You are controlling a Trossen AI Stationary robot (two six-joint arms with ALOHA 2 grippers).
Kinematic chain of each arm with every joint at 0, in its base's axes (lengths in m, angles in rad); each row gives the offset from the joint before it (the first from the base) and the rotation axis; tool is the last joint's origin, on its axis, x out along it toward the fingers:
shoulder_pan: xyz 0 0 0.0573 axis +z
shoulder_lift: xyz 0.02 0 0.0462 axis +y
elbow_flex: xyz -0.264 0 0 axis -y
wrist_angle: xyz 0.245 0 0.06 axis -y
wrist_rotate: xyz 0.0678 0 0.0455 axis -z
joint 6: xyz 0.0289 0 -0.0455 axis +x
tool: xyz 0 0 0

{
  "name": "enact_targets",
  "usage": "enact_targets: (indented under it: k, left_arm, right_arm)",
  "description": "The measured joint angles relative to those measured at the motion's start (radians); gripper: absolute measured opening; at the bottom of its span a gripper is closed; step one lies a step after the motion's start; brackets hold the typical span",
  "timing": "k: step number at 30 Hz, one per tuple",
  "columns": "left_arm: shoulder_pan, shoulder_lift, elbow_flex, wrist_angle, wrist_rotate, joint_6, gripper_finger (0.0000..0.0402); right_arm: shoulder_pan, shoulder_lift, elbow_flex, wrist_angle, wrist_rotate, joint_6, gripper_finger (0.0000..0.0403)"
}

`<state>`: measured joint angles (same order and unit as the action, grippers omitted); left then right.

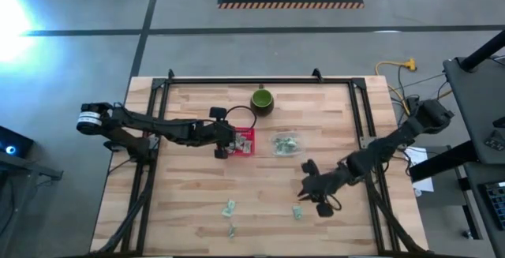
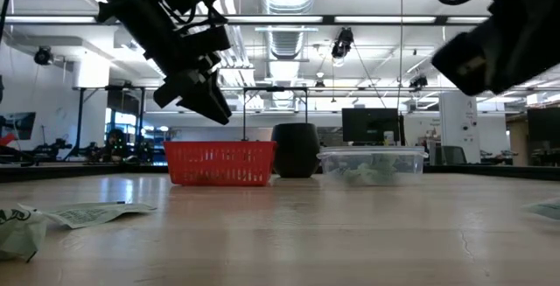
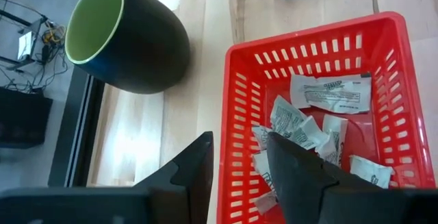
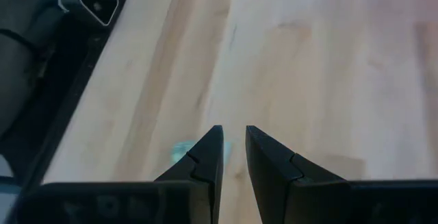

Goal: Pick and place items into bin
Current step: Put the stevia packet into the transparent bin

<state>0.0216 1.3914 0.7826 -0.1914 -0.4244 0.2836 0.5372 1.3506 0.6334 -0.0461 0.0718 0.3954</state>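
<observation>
While I look down from the high view, my left end effector point(image 1: 237, 143) hangs released over the red basket point(image 1: 249, 149). My left wrist view shows items point(image 3: 332, 92) inside it. My right end effector point(image 4: 233, 152) looks empty, perhaps barely parted, well away.

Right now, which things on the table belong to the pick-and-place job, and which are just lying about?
Part of the job:
- wrapped packets in the red basket
- loose packets on the table
- left gripper, open above the basket

Lying about:
- dark green cup
- clear tub
</observation>
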Motion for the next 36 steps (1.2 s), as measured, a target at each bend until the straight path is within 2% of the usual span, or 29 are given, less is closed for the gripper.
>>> enact_targets:
  k: [11,21,36]
  left_arm:
    - [0.0,0.0,0.0,0.001,0.0,-0.01,0.0122]
    - [0.0,0.0,-0.001,0.01,0.001,-0.014,0.0122]
    - [0.0,-0.001,-0.002,0.026,0.001,-0.014,0.0122]
  right_arm:
    - [0.128,0.212,0.006,0.133,0.006,0.199,0.0057]
    - [0.144,0.287,0.071,0.126,0.002,0.207,0.006]
    - [0.145,0.297,0.077,0.095,0.04,0.225,0.0166]
